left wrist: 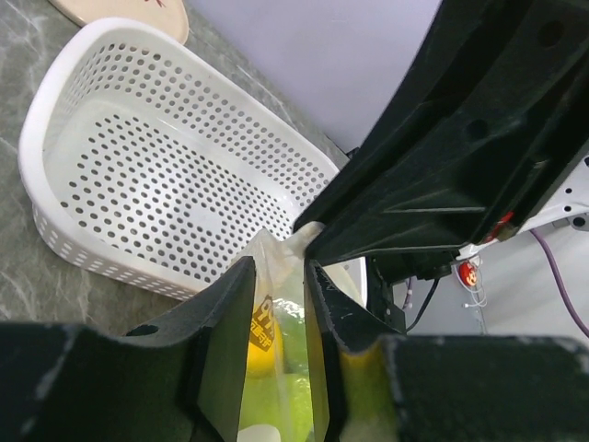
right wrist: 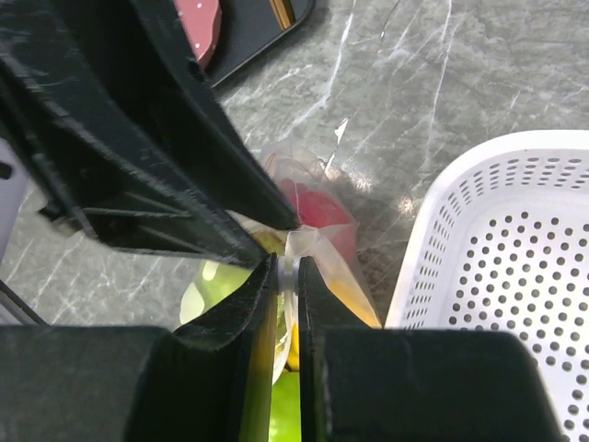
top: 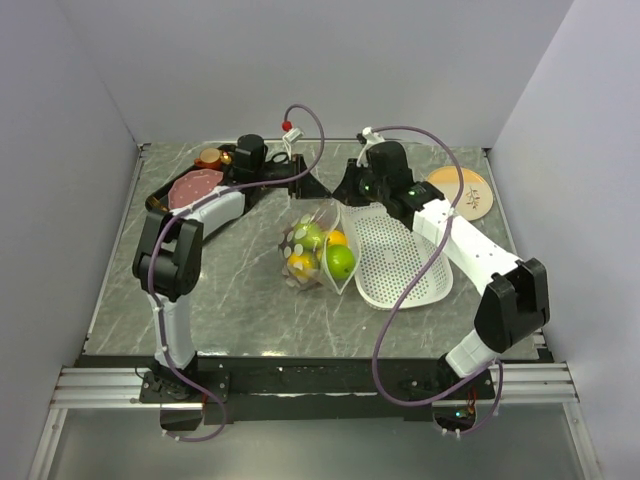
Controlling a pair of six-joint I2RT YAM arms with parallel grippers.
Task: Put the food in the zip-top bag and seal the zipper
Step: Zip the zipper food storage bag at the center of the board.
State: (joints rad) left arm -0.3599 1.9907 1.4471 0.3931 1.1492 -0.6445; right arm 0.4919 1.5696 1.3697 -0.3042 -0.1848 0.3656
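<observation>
Clear dotted zip-top bag [top: 312, 245] holding the food [top: 340, 262] sits at table [top: 200, 300] centre, white basket [top: 400, 265] at its 3 o'clock | left wrist: left gripper [left wrist: 278, 272] loosened, fingers parted around the bag top | right wrist: right gripper [right wrist: 287, 267] clenched on the bag's top edge

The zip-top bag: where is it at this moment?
In the top view, the zip-top bag is mid-table, just left of the white basket, its upper edge pinched by the right tool.
</observation>
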